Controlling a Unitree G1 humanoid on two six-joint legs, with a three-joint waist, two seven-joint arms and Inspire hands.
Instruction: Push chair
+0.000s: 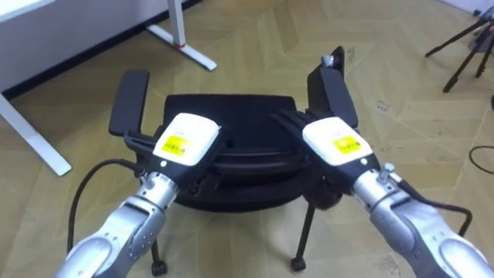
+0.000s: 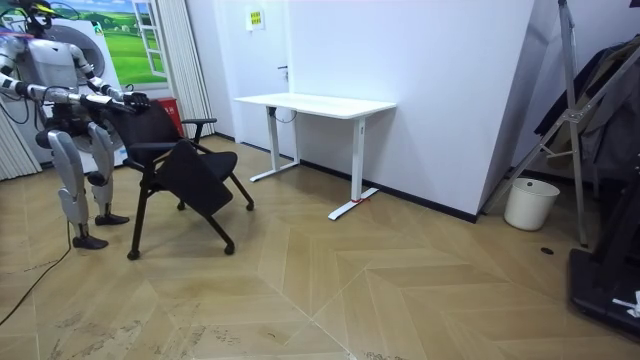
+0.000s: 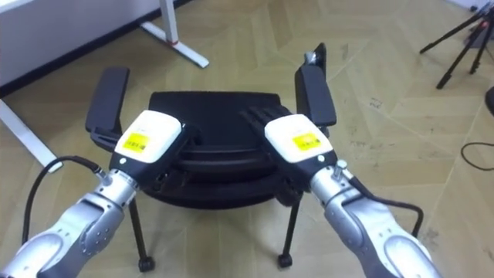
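the robot is standing right behind the black chair (image 1: 231, 116) on the wooden floor (image 1: 401, 100), looking down over the backrest (image 1: 247, 158) onto the seat. the left hand (image 1: 185, 139) is lying on the top edge of the backrest near its left end. the right hand (image 1: 333, 140) is lying on the same edge near its right end. both hands are showing their white backs upward. the fingers of both hands are reaching over the far side of the backrest and blending into the dark frame. the right ones are open, but i cannot tell whether the left ones are clenched round it or lying released against it.

the chair's left armrest (image 1: 130, 100) and right armrest (image 1: 333, 93) are sticking out ahead of the hands on either side of the seat.

in the room view the robot is standing at the room view's left with both arms stretched forward to the chair. the chair is sitting between the robot and a white desk (image 2: 315, 103) by the wall, apart from the desk. one white foot of the desk (image 1: 185, 42) is showing beyond the chair's left front. dark tripod legs (image 1: 463, 46) are standing well off to the right, and a white bucket (image 2: 530, 203) is sitting by the wall at the room view's right.
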